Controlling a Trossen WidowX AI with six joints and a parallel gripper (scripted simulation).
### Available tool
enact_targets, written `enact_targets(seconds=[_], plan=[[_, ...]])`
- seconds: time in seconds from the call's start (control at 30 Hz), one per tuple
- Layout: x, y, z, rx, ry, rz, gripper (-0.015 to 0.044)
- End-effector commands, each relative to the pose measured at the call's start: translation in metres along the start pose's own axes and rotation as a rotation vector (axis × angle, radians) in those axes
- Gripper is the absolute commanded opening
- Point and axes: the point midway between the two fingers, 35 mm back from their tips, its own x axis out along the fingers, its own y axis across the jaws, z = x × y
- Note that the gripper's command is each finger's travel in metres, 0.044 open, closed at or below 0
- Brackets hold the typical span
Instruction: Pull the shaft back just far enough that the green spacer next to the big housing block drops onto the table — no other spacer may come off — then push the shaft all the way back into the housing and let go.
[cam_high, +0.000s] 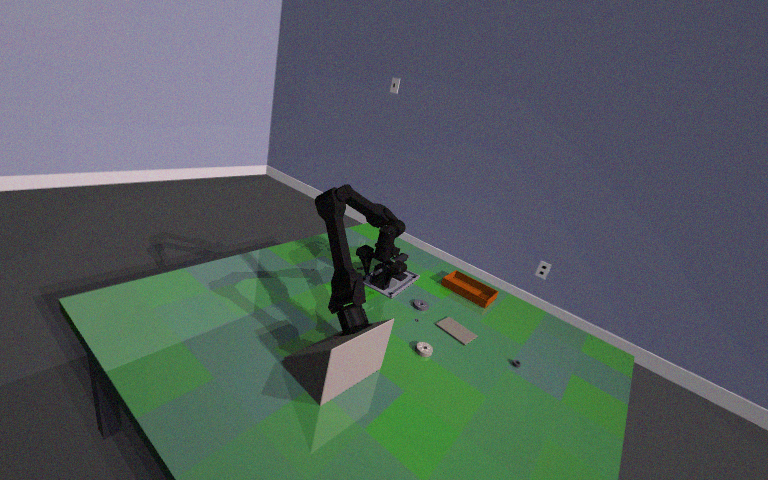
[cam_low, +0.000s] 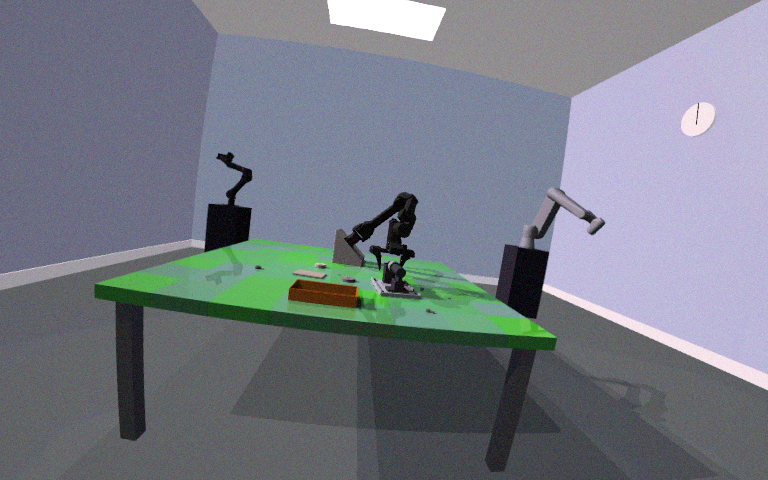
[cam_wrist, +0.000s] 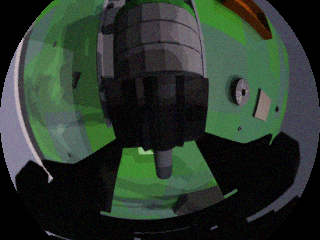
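Note:
My gripper (cam_high: 381, 273) (cam_low: 390, 265) (cam_wrist: 158, 138) is open, its dark fingers on either side of the shaft's near end and not seen touching it. The shaft (cam_wrist: 164, 167) sticks out beyond a black support block (cam_wrist: 157, 107). Several grey spacers (cam_wrist: 157, 35) sit in a row behind that block. The green spacer (cam_wrist: 131, 6) shows as a green band at the top edge of the wrist view, still in the row. The big housing block is cut off or hidden there. The fixture's pale base plate (cam_high: 390, 292) (cam_low: 381, 291) lies on the table.
An orange tray (cam_high: 468, 291) (cam_low: 323, 294) (cam_wrist: 250, 16) is beside the fixture. A grey ring (cam_high: 416, 303) (cam_low: 348, 279) (cam_wrist: 240, 84), a beige plate (cam_high: 456, 330) (cam_low: 309, 274) (cam_wrist: 262, 105), a pale ring (cam_high: 419, 346) (cam_low: 320, 265) and a small dark ring (cam_high: 515, 363) (cam_low: 258, 267) lie beyond.

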Motion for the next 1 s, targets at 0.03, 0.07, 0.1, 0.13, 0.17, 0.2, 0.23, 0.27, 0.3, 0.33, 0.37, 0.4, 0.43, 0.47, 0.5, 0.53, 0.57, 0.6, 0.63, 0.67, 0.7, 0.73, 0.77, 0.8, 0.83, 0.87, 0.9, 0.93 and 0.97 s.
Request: enact_targets(seconds=[0.03, 0.07, 0.1, 0.13, 0.17, 0.2, 0.23, 0.27, 0.3, 0.33, 0.37, 0.4, 0.43, 0.47, 0.5, 0.53, 0.57, 0.6, 0.63, 0.67, 0.7, 0.73, 0.77, 0.8, 0.83, 0.87, 0.9, 0.93, 0.97], plan=[[0.0, 0.0002, 0.0, 0.0, 0.0, 0.0, 0.0309], [0.0, 0.0002, 0.0, 0.0, 0.0, 0.0, 0.0282], [0.0, 0.0002, 0.0, 0.0, 0.0, 0.0, 0.0256], [0.0, 0.0002, 0.0, 0.0, 0.0, 0.0, 0.023], [0.0, 0.0002, 0.0, 0.0, 0.0, 0.0, 0.0204], [0.0, 0.0002, 0.0, 0.0, 0.0, 0.0, 0.0177], [0.0, 0.0002, 0.0, 0.0, 0.0, 0.0, 0.0151], [0.0, 0.0002, 0.0, 0.0, 0.0, 0.0, 0.0125], [0.0, 0.0002, 0.0, 0.0, 0.0, 0.0, 0.0099], [0.0, 0.0002, 0.0, 0.0, 0.0, 0.0, 0.0072], [0.0, 0.0002, 0.0, 0.0, 0.0, 0.0, 0.0046], [0.0, 0.0002, 0.0, 0.0, 0.0, 0.0, 0.002], [0.0, 0.0002, 0.0, 0.0, 0.0, 0.0, 0.0013], [0.0, 0.0002, 0.0, 0.0, 0.0, 0.0, 0.0007], [0.0, 0.0002, 0.0, 0.0, 0.0, 0.0, 0.0], [0.0, 0.0002, 0.0, 0.0, 0.0, 0.0, 0.0], [0.0, 0.0002, 0.0, 0.0, 0.0, 0.0, 0.0], [0.0, 0.0002, -0.0002, 0.0, 0.0, -0.001, 0.0], [0.0, 0.0002, -0.0006, 0.0, 0.0, -0.002, 0.0], [0.0, 0.0002, -0.0013, 0.001, 0.0, -0.003, 0.0], [0.0, 0.0002, -0.0021, 0.001, 0.0, -0.004, 0.0], [0.0, 0.0002, -0.003, 0.001, 0.001, -0.004, 0.0], [0.0, 0.0002, -0.0038, 0.001, 0.001, -0.004, 0.0], [0.0, 0.0002, -0.0045, 0.002, 0.001, -0.004, 0.0], [0.0, 0.0002, -0.0053, 0.002, 0.001, -0.004, 0.0], [0.0001, 0.0002, -0.0061, 0.002, 0.001, -0.004, 0.0], [0.0001, 0.0001, -0.0068, 0.002, 0.001, -0.004, 0.0], [0.0001, 0.0001, -0.0076, 0.002, 0.001, -0.004, 0.0], [0.0001, 0.0001, -0.0083, 0.002, 0.001, -0.004, 0.0]])
